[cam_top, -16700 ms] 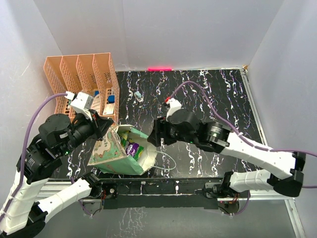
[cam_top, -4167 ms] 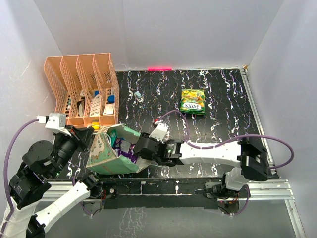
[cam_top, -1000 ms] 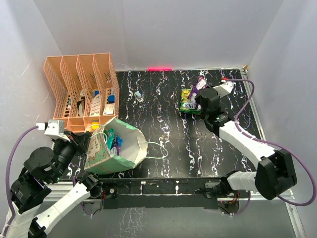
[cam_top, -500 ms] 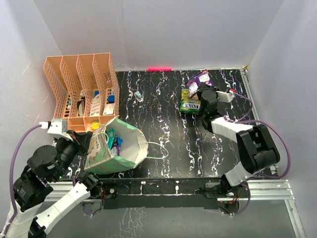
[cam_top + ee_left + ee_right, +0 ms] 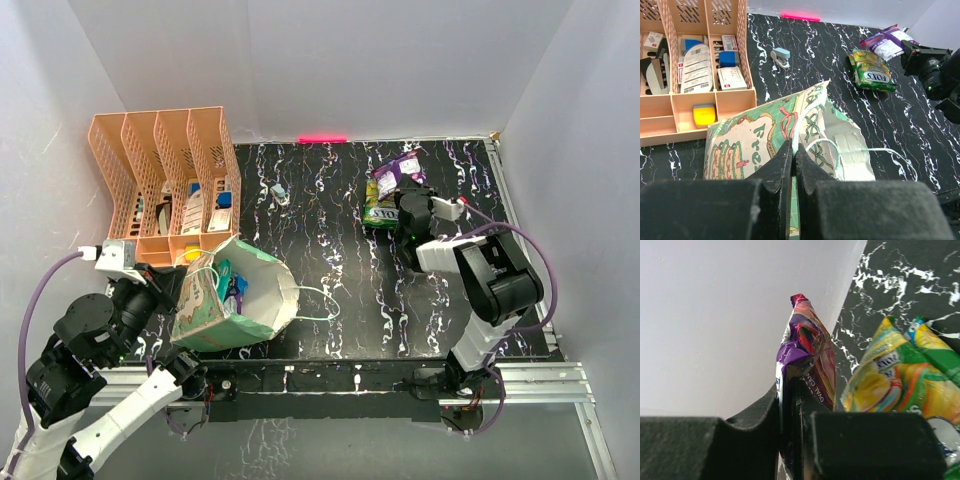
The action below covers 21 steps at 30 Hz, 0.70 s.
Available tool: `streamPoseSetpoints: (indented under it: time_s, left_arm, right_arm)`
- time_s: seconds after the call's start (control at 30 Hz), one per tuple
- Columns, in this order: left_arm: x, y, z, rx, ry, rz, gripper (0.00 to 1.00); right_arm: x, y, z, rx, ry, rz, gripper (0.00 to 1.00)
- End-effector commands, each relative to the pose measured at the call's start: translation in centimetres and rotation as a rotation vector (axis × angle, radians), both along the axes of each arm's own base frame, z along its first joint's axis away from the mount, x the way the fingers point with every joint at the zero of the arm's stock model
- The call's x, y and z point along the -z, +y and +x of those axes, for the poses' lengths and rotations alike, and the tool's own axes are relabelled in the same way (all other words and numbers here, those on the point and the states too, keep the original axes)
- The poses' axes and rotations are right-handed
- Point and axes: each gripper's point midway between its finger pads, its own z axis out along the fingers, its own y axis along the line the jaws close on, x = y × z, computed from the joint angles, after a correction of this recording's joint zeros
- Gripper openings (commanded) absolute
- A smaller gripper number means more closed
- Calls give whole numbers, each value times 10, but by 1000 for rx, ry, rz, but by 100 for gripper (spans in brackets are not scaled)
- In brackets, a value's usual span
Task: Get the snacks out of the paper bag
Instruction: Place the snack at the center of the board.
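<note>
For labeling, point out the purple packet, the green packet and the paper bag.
purple packet (image 5: pixel 805 350), right wrist view, crumpled upper half.
green packet (image 5: pixel 871 75), left wrist view, label middle.
paper bag (image 5: pixel 208 305), top external view, printed cream side.

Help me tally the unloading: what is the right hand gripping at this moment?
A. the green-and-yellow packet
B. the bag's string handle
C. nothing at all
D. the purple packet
D: the right hand is shut on the purple packet, pinched between its fingers, while the green-and-yellow packet lies free beside it.
</note>
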Motion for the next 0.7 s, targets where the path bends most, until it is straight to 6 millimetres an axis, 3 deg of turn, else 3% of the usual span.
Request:
streamPoseSetpoints:
  time_s: [0.0,0.1,0.43,0.67]
  left_arm:
    - [-6,1,-2,4,-17,-22,0]
    - [-5,1,-2,2,-19,-22,0]
    - [-6,3,-2,-3,-22,-21,0]
    - [-7,3,-3,-4,-22,-21,0]
  right_arm:
    - [-21,-7,-1,41,-123,95,7]
    - [-3,-9,-2,55,-104,106,7]
    - [31,-2,-4,58,-59,167,8]
    - [51,4,-9,80,-15,212,20]
